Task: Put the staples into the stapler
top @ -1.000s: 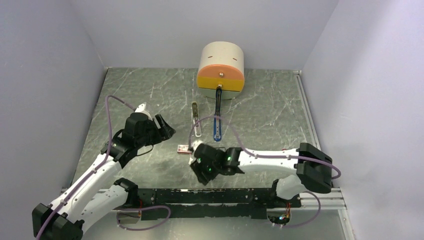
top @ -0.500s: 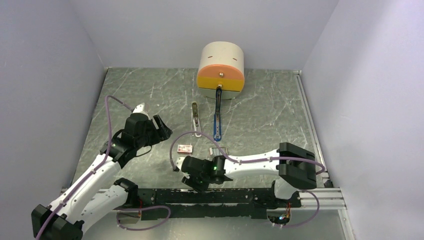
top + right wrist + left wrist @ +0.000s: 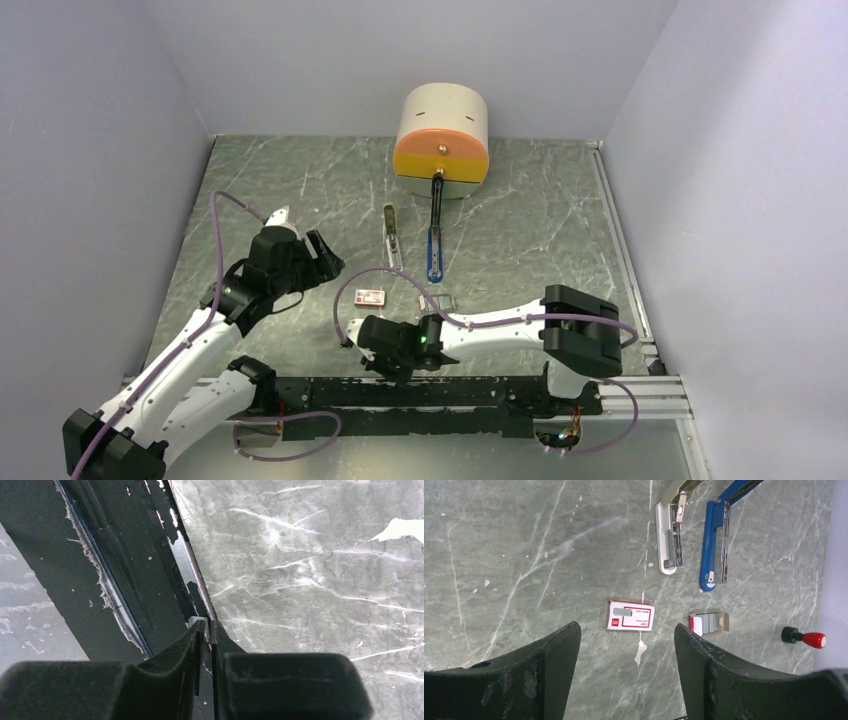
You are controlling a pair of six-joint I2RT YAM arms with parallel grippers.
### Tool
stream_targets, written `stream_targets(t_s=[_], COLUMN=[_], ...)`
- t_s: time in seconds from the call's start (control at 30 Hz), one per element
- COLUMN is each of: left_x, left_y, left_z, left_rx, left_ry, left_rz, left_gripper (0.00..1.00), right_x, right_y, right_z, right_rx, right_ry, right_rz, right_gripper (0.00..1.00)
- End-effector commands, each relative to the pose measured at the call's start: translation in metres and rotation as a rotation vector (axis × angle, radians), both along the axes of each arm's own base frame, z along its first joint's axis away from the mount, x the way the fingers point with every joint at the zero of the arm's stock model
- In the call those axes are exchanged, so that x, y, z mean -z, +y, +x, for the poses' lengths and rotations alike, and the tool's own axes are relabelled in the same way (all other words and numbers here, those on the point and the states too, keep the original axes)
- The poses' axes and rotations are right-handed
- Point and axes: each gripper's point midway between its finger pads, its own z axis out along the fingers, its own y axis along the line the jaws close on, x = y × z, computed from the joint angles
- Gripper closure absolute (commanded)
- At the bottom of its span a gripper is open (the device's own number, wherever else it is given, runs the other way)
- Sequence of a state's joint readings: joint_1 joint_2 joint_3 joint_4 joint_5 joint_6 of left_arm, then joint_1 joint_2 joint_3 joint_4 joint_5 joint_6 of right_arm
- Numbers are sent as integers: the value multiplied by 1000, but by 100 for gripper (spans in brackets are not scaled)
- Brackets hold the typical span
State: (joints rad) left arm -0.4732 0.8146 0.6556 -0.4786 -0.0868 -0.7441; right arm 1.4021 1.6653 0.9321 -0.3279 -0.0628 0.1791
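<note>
Lilac walls [image 3: 100, 150] enclose marbled grey tabletop [image 3: 300, 180] bearing staples [image 3: 710, 622].

White stapler [image 3: 664, 555] and blue stapler [image 3: 707, 555], far ends beyond left-wrist view's top edge.

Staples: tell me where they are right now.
In the top view the staples lie just right of the red-and-white box, a little nearer the arms than the near end of the blue stapler.
</note>
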Motion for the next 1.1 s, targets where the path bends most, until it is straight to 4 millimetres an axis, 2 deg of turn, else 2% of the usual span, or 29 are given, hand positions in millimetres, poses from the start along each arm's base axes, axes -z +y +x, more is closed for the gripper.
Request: stream_targets(t_s=[0.0,0.23,0.43,0.67,0.73,0.77,0.83,0.9,0.97,1.07], left_x=[1,1,1,2,2,2,3,3,4,5], left_y=[3,3,2,3,4,3,4,4,4,4], left_z=[-1,-1,-1,-3,-3,-3,-3,-3,-3,-4], left_rx=[-2,-3,1,-3,-5,-6,-6,-7,-8,-7], left_ry=[-6,-6,-4,-4,-3,-2,-1,-1,0,3], left_rz=[22,18,12,9,10,9,11,11,13,12], left_gripper=[26,26,26,26,26,26,26,26,26,26], right_x=[-3,-8,-14,-25,-23,-22,-19,-18,-18,-15], right_y=[10,12,13,11,10,9,8,8,9,9], right_z=[2,2,2,18,15,14,11,6,1,-3], right_rx=[2,31,56,125,103,97,75,52,31,20], right_ry=[-19,-12,13,42,50,54,65,81,91,97], right_rz=[23,43,86,154,144,135,119,119,123,109], right_gripper=[87,100,100,100,100,97,83,73,68,66])
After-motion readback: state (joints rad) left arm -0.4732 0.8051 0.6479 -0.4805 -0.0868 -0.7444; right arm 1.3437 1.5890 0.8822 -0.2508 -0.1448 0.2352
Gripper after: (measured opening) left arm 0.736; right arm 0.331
